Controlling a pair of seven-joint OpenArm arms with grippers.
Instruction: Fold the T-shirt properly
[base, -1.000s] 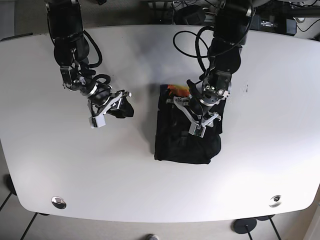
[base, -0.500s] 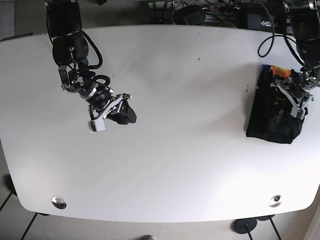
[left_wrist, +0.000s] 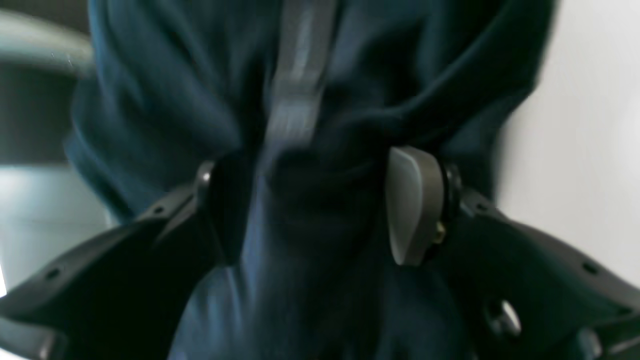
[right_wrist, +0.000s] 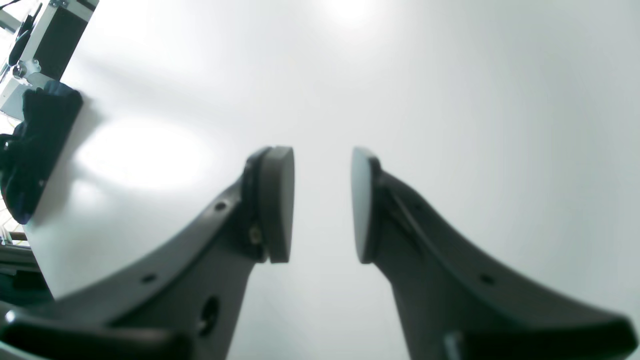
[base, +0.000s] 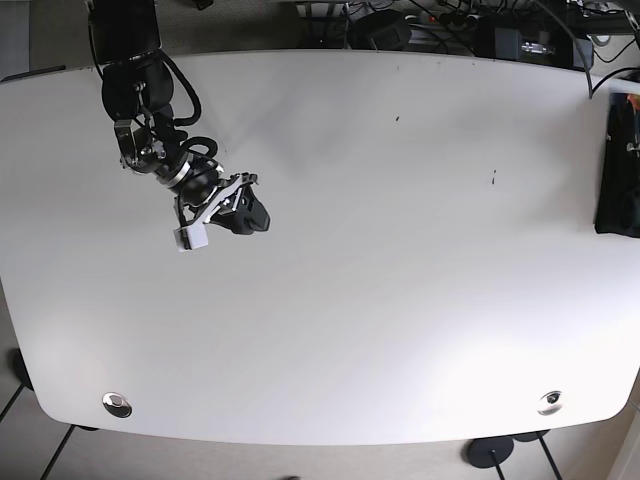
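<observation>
White matte table (base: 400, 260) fills base view; L gripper (left_wrist: 320, 210) jaws clenched on bunched dark navy T-shirt (left_wrist: 310, 100), soft, creased, blurred; shirt sits at table's far right edge (base: 620, 170), cut off by frame; R gripper (right_wrist: 322, 200) jaws parted, nothing between grey rounded pads, hovering over bare table.

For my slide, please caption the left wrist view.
Left gripper shut on the dark T-shirt, fabric bunched between its pads.

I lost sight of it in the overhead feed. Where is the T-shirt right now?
The T-shirt hangs at the far right edge of the base view, at the table's rim, bunched inside the left tool.
</observation>
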